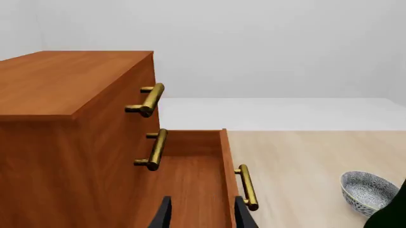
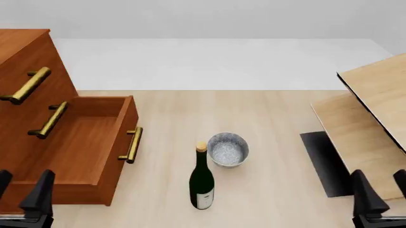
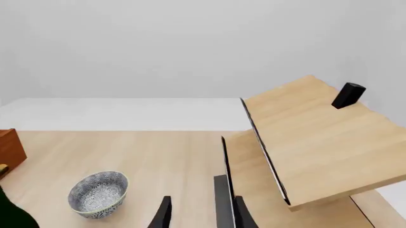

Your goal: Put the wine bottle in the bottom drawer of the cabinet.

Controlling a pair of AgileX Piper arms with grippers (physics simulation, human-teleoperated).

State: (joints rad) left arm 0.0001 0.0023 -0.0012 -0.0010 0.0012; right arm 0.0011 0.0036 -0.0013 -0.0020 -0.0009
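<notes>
Pale wood tabletop (image 2: 266,142) before a plain white wall. Cabinet (image 2: 25,52), reddish-brown, far left of the front view; bottom drawer (image 2: 82,142) pulled out, interior bare. Slanted light-wood furniture (image 2: 374,109), right edge. Wine bottle (image 2: 201,180), upright, lower centre, just beside the speckled bowl (image 2: 227,149). Left gripper (image 2: 24,190), lower left, jaws parted, grasping nothing. Right gripper (image 2: 381,192), lower right, likewise released.

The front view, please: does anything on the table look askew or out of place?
Nothing is spilled or damaged. The wine bottle stands upright beside the bowl, and the bottom drawer is pulled open, empty.
</notes>
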